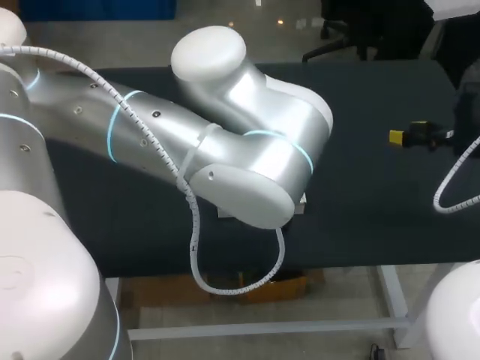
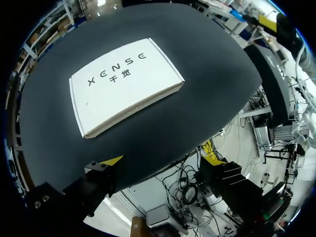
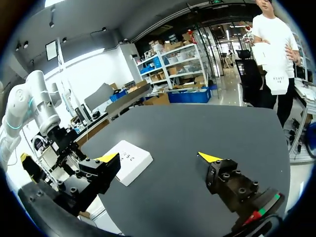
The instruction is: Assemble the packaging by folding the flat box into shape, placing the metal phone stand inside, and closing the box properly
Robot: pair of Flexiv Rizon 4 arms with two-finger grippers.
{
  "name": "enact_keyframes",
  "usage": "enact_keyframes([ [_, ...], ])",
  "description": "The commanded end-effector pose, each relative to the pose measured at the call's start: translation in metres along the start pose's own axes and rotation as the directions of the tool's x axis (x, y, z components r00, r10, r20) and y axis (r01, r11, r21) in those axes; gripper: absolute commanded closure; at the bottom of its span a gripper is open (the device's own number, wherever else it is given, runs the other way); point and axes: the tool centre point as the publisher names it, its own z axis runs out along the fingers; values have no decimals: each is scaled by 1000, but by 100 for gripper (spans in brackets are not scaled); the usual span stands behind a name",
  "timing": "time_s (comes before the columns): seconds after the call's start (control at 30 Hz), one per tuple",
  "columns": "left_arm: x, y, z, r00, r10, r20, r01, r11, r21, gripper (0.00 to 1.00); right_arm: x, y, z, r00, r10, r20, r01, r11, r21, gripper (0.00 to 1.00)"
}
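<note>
White box [image 2: 126, 84] lies closed and flat on the table [image 2: 207, 64], left gripper [image 2: 162, 159] hovering near it, right gripper [image 3: 158, 158] well apart from it, both spread wide and empty; advisable: pin one box edge, lift the opposite flap squarely.

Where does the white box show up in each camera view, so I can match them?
Head view: the white box is nearly all hidden under the left arm; a pale sliver shows.
Left wrist view: flat on the middle of the table, at.
Right wrist view: ahead of the right gripper, nearer one finger, at.
Shared landmark: the dark table.
</note>
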Motion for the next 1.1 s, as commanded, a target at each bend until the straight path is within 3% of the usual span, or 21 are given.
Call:
enact_keyframes([
  [0.03,6,-1,12,997,-48,54,48,999,7,0,-11,-3,2,999,-33,-39,29,993,-116,0],
  [0.47,5,-7,34,978,-191,82,188,981,37,0,-41,7,15,988,-144,-54,131,973,-188,0],
  [0.87,-1,-14,46,968,-234,89,232,972,34,0,-52,18,26,976,-211,-53,197,961,-193,0],
  [1.1,1,-20,54,949,-289,125,286,957,42,0,-59,24,29,967,-250,-42,241,958,-157,0],
])
